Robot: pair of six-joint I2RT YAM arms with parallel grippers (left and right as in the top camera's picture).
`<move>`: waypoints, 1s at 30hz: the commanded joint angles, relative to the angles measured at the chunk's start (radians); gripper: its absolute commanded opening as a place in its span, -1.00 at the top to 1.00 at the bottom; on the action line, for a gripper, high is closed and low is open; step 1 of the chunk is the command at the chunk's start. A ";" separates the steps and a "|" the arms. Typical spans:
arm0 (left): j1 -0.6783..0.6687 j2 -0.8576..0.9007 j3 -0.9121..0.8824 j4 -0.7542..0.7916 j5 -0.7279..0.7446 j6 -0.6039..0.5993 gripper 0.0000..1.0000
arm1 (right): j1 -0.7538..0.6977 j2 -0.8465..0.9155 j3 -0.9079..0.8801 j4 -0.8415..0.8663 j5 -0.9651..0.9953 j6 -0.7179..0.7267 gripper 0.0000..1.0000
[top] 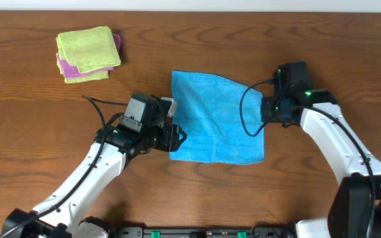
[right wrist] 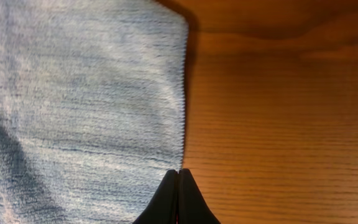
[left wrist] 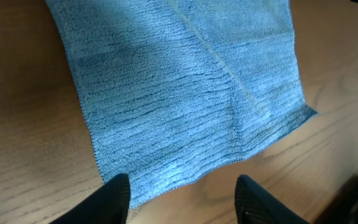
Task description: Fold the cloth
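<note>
Barely started, going by this. Can see the cloth [top: 217,119] spread out flat around the middle of the table [top: 32,132]. Looks like a single layer, roughly square, with one long wrinkle running slantwise across it. No doubled-over edge anywhere, so calling the fold itself not done yet.

Got the left gripper [left wrist: 182,185] at the cloth's left edge, toward the near corner, fingers apart and hovering well above the cloth, nothing pinched going by the wrist view. Got the right gripper [right wrist: 178,175] at the opposite edge, fingers pressed together and hovering above the hem. Can't tell about any sliver of fabric caught in there. Also worth noting the right arm's black cable [top: 247,112] looping above the cloth's right side.

Left to do, at a guess: get a proper hold on an edge or the corners, carry one side over onto the other, line up the hems, let go. Basically the whole job.

As for the surface: dark brown wood grain, smooth, fairly matte. Off at the far left, well apart from everything, spot a folded green cloth [top: 88,49] stacked on a purple cloth [top: 61,66]. Not much of the room to go on, just a pale strip [top: 190,5] past the table's far edge.
</note>
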 commanded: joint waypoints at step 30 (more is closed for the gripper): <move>-0.077 0.224 -0.004 0.148 -0.026 -0.161 0.88 | -0.237 0.178 0.019 0.163 -0.398 -0.071 0.46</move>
